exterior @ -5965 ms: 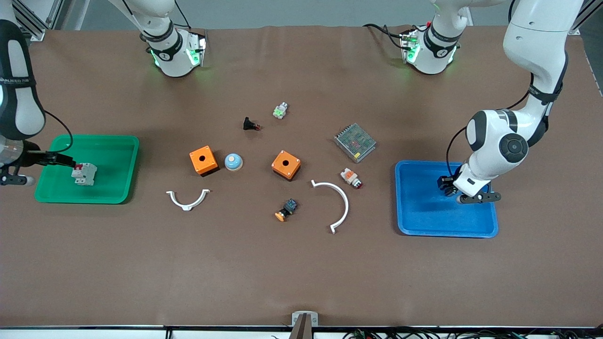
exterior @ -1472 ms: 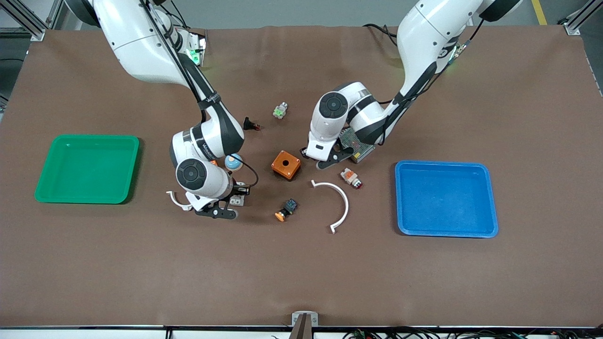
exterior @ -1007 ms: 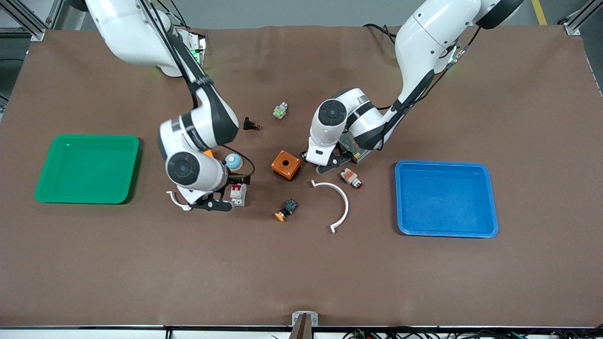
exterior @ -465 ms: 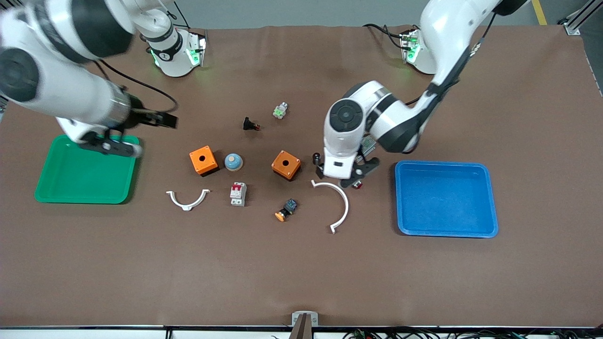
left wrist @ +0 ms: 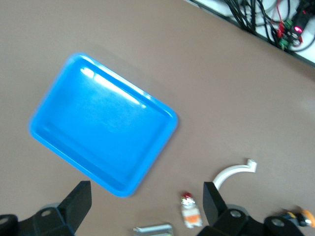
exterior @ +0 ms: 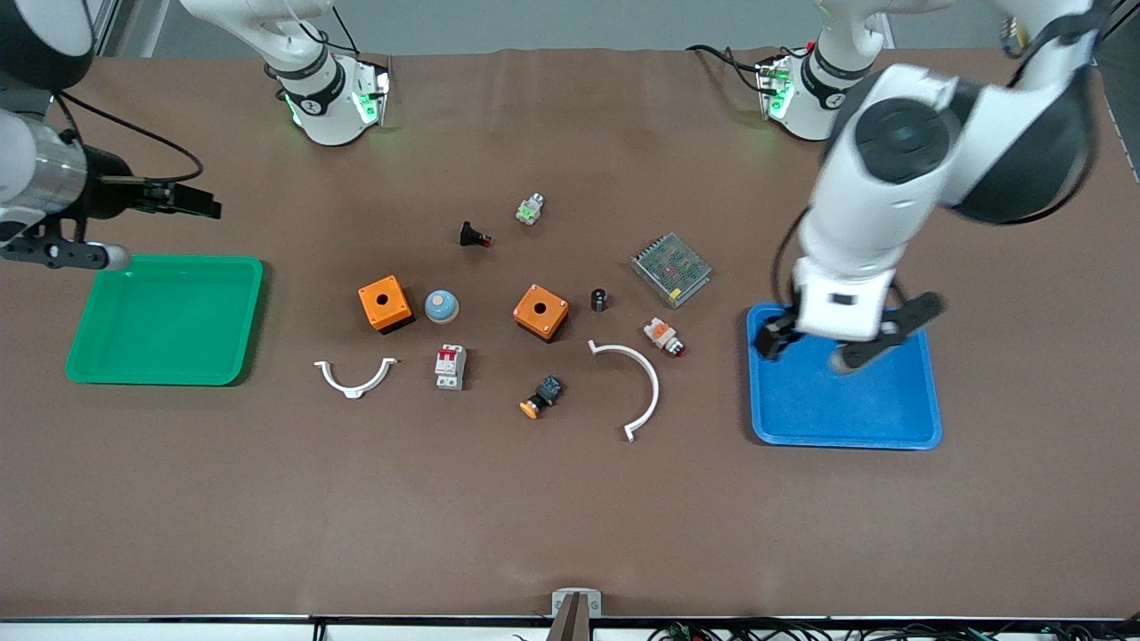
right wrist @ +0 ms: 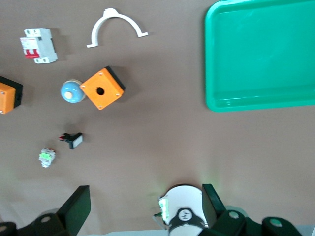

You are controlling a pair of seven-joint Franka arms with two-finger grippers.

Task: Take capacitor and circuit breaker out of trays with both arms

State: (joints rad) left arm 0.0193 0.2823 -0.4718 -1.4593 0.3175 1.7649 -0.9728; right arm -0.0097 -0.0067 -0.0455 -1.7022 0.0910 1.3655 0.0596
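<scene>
The capacitor (exterior: 599, 299), a tiny black cylinder, stands on the table beside an orange box (exterior: 541, 312). The breaker (exterior: 450, 367), a white block with a red switch, lies on the table nearer to the front camera than the blue dome (exterior: 441, 306); it also shows in the right wrist view (right wrist: 38, 45). My left gripper (exterior: 842, 343) is open and empty over the blue tray (exterior: 891, 427); in its wrist view (left wrist: 145, 206) the blue tray (left wrist: 103, 123) is empty. My right gripper (exterior: 142, 230) is open and empty over the table by the green tray (exterior: 160, 356); its jaws (right wrist: 145, 206) hold nothing.
Between the trays lie a second orange box (exterior: 385, 304), two white arcs (exterior: 354, 377) (exterior: 637, 383), a metal power supply (exterior: 671, 269), an orange-and-white button (exterior: 663, 336), a black push-button (exterior: 474, 236), a green-white part (exterior: 529, 210) and an orange-tipped button (exterior: 541, 397). The green tray (right wrist: 261, 54) is empty.
The breaker and capacitor now lie free on the table. My left gripper has swung from beside the capacitor to over the blue tray. My right gripper has moved off the green tray toward the table's edge.
</scene>
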